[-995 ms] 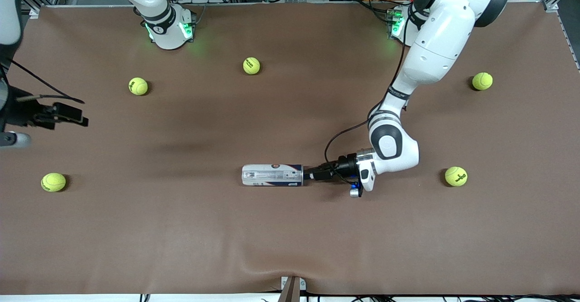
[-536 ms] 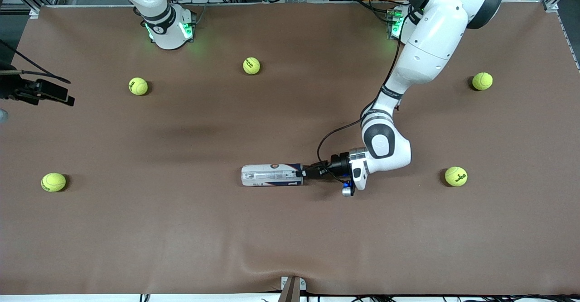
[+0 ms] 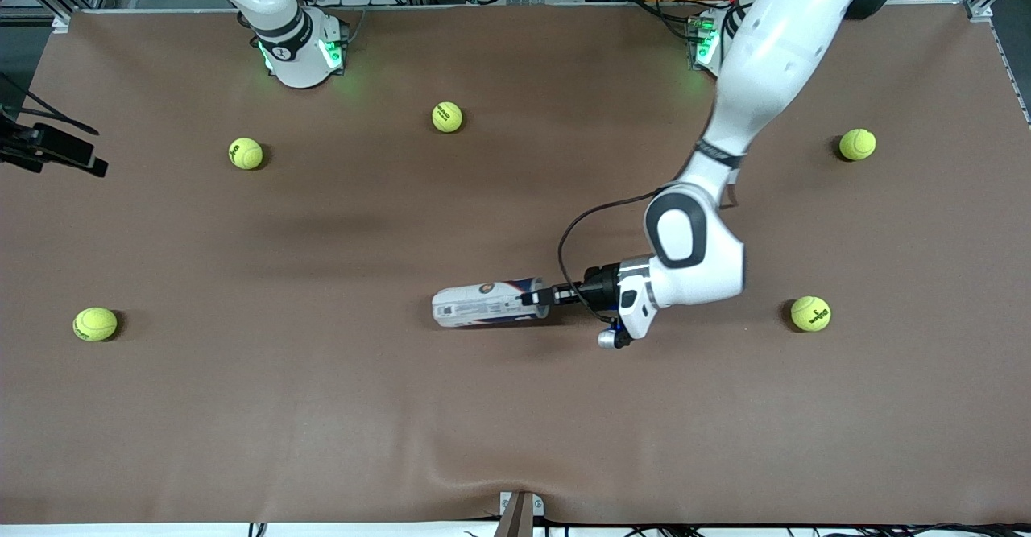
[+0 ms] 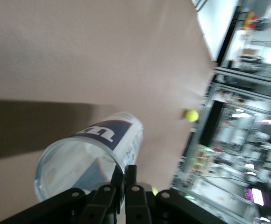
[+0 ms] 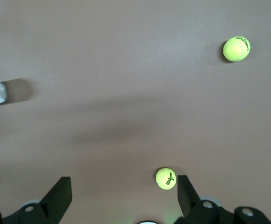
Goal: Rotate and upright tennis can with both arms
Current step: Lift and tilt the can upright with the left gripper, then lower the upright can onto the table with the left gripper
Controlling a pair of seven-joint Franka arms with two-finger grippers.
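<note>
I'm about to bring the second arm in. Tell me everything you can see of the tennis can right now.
The tennis can is a slim clear plastic cylinder with a white and navy-blue label, and looks empty in the left wrist view. It is held up at a tilt over the brown table, its gripped end toward the left arm's end of the table. The left gripper is shut on the rim of that open end. Nothing else touches it.
</note>
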